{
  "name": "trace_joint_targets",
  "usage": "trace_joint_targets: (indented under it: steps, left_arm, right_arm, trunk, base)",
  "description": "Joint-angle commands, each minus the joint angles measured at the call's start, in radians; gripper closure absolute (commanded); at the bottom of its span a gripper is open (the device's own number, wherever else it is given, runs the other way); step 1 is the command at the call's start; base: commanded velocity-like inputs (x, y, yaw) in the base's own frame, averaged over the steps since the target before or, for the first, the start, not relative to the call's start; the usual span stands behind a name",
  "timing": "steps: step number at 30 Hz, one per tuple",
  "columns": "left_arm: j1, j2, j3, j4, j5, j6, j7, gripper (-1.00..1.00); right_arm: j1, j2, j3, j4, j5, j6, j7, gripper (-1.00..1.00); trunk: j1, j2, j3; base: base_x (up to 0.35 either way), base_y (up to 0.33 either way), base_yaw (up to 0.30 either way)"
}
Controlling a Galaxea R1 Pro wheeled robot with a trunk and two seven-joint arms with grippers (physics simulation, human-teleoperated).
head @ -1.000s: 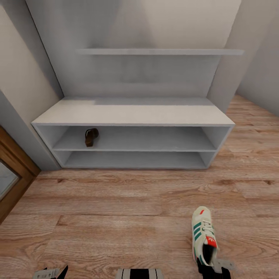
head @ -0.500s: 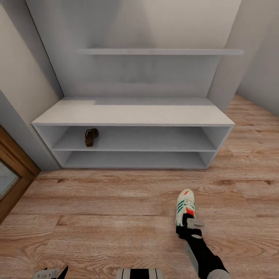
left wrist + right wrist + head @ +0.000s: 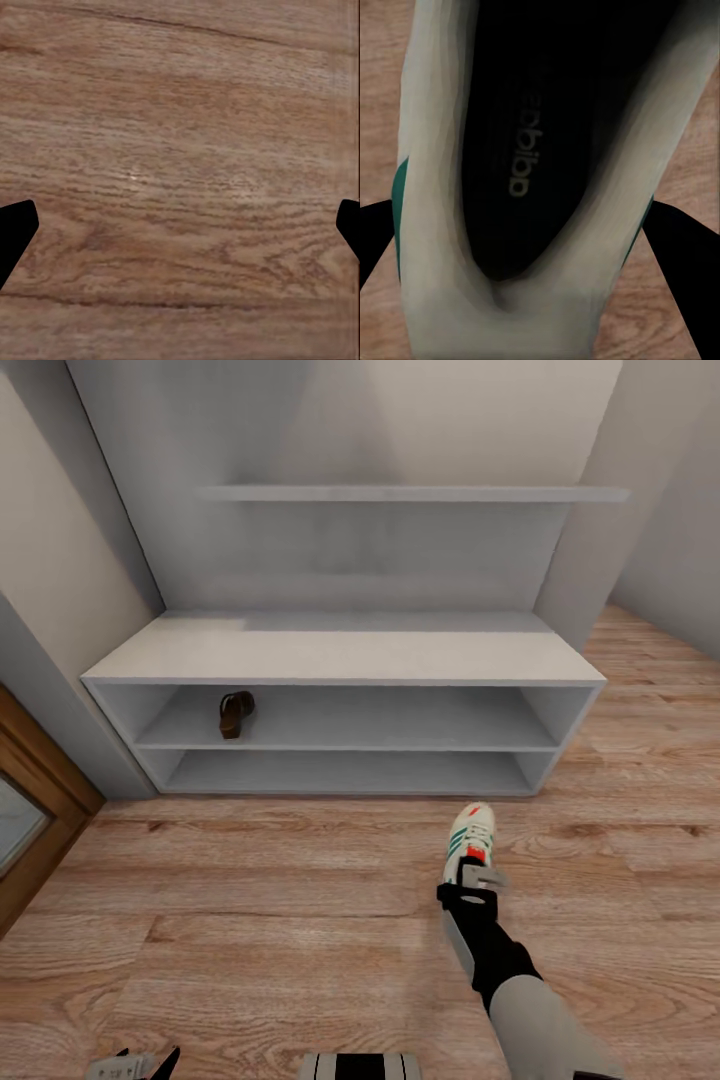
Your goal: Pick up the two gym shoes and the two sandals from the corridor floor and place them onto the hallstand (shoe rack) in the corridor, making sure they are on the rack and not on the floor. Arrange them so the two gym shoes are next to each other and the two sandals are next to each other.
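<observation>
In the head view, the right gripper (image 3: 476, 882) is in the lower right part of the frame, and its jaws are closed on the heel of a gym shoe (image 3: 468, 847). The shoe is above the corridor floor (image 3: 280, 920), toe toward the hallstand (image 3: 345, 655). One sandal (image 3: 236, 713) lies on the upper shoe shelf, at the left of the frame. In the left wrist view the jaws of the left gripper (image 3: 180, 225) are wide apart over bare planks.
</observation>
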Motion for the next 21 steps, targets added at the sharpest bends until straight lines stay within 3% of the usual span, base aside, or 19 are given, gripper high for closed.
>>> trace_joint_targets:
  steps: [1, 2, 12, 21]
  left_arm:
    - [-0.001, -0.001, 0.007, 0.001, 0.002, 0.001, -0.016, -1.00]
    - [-0.001, -0.003, 0.008, 0.001, -0.002, 0.001, -0.030, -1.00]
    - [0.001, -0.006, 0.005, 0.001, 0.000, -0.002, -0.024, -1.00]
    - [0.001, -0.007, -0.002, 0.002, -0.001, 0.000, -0.023, -1.00]
  right_arm:
    - [-0.002, 0.001, -0.002, -0.002, 0.010, 0.008, 0.002, 1.00]
    - [-0.005, 0.001, 0.014, -0.007, 0.010, 0.010, 0.002, 1.00]
    - [-0.004, 0.001, 0.009, -0.015, 0.009, 0.014, 0.006, 1.00]
    - [-0.007, 0.001, 0.063, -0.061, 0.008, 0.041, 0.005, 1.00]
  trunk:
    - [0.000, 0.000, -0.001]
    - [0.000, 0.000, -0.001]
    - [0.000, 0.000, -0.001]
    - [0.000, 0.000, -0.001]
  base:
    - [0.000, 0.000, 0.000]
    - [0.000, 0.000, 0.000]
    - [0.000, 0.000, 0.000]
    - [0.000, 0.000, 0.000]
